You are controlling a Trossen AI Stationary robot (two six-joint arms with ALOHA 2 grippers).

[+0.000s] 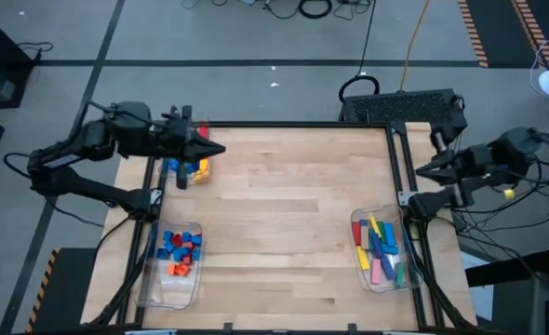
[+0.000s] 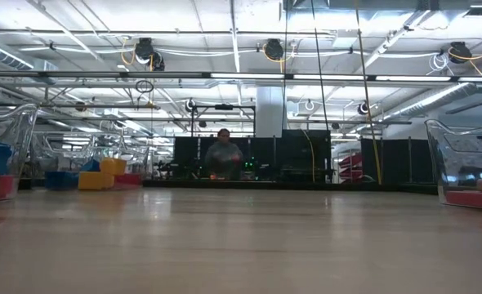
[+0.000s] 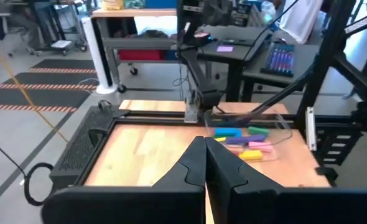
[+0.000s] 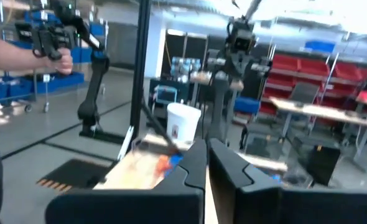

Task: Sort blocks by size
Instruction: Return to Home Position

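Wood table (image 1: 284,214) carries no loose blocks (image 1: 377,256); all binned by size. Long bars (image 1: 386,237) in right bin (image 1: 386,285); on left, cubes (image 1: 180,249) in one bin, bricks (image 1: 193,168) in another. Sorting looks done, imo. L pincer (image 3: 204,144) closed, empty, beside the bricks. R pincer (image 4: 206,146) closed, empty, at table's right edge. You've got both arms folded aside, prob. parking.

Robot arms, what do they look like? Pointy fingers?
The left arm and right arm are black, thin and jointed. The left gripper and right gripper each have two dark fingers tapering to a point. Black cables trail beside the right arm.
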